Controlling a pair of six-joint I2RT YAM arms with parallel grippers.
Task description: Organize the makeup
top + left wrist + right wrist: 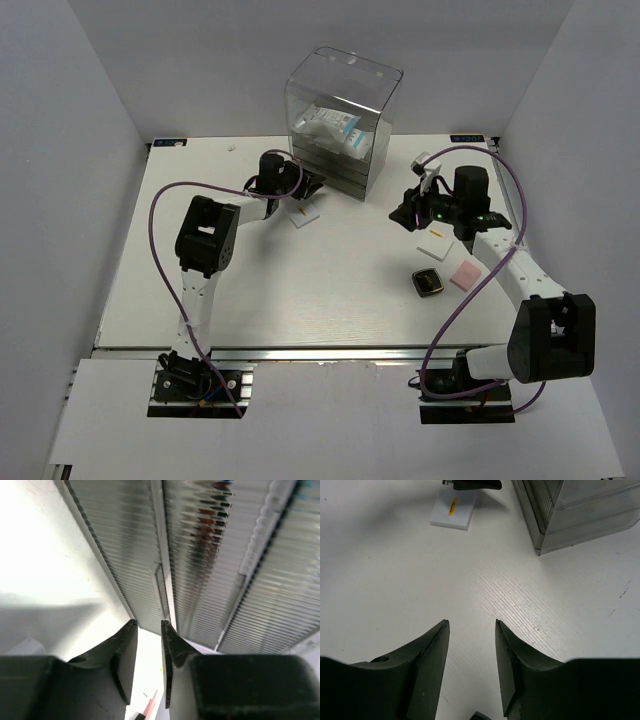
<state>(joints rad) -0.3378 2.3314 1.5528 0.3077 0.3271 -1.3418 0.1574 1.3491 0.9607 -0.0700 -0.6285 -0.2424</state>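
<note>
Both grippers are hovering over the white table, near the clear ribbed plastic drawer box
The black gold-rimmed compact and pink square are lying nearest; a white square is sitting beside the right gripper, gaping empty; the left gripper, narrowly parted, gripping nothing, is facing the drawers above another white square; a clear packet is resting inside

No text, label or number is legible anywhere.

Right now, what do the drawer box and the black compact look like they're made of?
Drawer box: clear glossy plastic, seemingly; contents show through its walls, drawer fronts ribbed. Compact: black shell with a gold rim, probably plastic, too small to tell.
</note>
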